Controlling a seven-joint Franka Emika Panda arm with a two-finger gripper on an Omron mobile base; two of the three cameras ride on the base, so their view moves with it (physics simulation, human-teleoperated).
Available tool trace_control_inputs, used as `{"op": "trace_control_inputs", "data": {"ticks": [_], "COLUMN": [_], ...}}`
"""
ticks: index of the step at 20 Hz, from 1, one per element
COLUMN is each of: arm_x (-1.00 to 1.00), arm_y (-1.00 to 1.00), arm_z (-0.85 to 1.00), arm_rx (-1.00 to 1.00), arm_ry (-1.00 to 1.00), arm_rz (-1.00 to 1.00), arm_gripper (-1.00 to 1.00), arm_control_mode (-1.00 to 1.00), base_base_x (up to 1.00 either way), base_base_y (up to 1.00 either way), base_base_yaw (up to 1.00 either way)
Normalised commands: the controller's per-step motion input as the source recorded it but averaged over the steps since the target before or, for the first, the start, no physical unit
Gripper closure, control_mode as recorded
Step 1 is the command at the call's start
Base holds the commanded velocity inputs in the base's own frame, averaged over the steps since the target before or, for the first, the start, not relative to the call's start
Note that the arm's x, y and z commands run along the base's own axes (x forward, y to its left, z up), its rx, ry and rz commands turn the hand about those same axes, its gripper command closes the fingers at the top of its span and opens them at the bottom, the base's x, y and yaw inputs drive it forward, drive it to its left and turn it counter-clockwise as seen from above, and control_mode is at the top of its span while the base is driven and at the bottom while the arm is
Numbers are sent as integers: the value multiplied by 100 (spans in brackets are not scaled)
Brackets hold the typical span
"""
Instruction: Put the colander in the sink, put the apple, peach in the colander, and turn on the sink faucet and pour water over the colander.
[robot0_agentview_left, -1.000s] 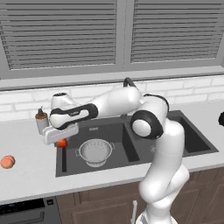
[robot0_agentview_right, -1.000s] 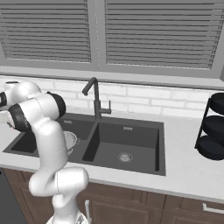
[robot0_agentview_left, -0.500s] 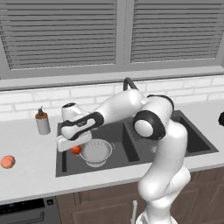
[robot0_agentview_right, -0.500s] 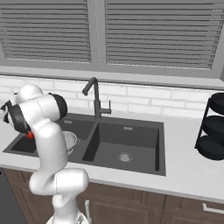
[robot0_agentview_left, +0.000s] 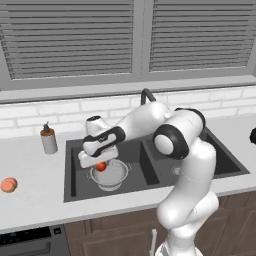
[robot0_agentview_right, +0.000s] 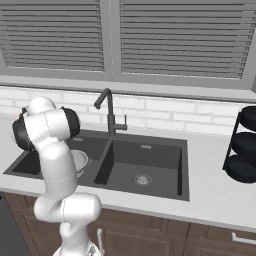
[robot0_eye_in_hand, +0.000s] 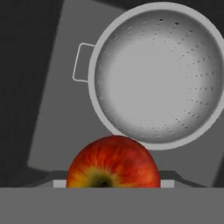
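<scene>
A: What is in the left base view?

B: A long pale grey counter (robot0_agentview_left: 35, 210) under a white brick wall (robot0_agentview_left: 65, 112) and grey window blinds (robot0_agentview_left: 70, 40). The dark sink (robot0_agentview_left: 150, 170) is set into the counter. The shiny colander (robot0_agentview_left: 110, 175) sits in its left basin. The gripper (robot0_agentview_left: 100, 162) hangs just over the colander with the red apple (robot0_agentview_left: 101, 167) squeezed between its jaws. The peach (robot0_agentview_left: 8, 185) lies far off on the counter at the left edge. A small soap bottle (robot0_agentview_left: 48, 140) stands near the sink's back left corner. The top of the sink faucet (robot0_agentview_left: 146, 94) peeks out behind the arm.

A: And the right base view?

B: The same sink (robot0_agentview_right: 145, 167) shows both basins. The faucet (robot0_agentview_right: 107, 112) stands tall behind the middle. The white arm hides most of the colander (robot0_agentview_right: 80, 161); a bit of its rim shows. A dark rack (robot0_agentview_right: 245, 145) stands on the counter (robot0_agentview_right: 210, 195) at the right.

A: And the hand view?

B: The apple (robot0_eye_in_hand: 113, 162) is close up at the bottom. The colander (robot0_eye_in_hand: 159, 74) is below it with nothing inside, one handle sticking out, on the dark sink floor (robot0_eye_in_hand: 57, 113).
</scene>
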Motion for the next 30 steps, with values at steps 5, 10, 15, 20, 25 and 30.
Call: {"op": "trace_control_inputs", "data": {"ticks": [5, 10, 15, 20, 25, 30], "arm_x": [31, 19, 36, 23, 1, 5], "arm_y": [-64, -5, 4, 0, 1, 4], "arm_z": [-18, -42, -47, -58, -43, -39], "arm_rx": [0, 0, 0, 0, 0, -1], "arm_ry": [0, 0, 0, 0, 0, 1], "arm_rz": [-7, -1, 0, 0, 0, 0], "arm_gripper": [100, 100, 100, 100, 100, 100], "arm_control_mode": [-100, -100, -100, -100, -100, -100], "base_base_x": [0, 0, 0, 0, 0, 0], "base_base_y": [0, 0, 0, 0, 0, 0], "base_base_yaw": [0, 0, 0, 0, 0, 0]}}
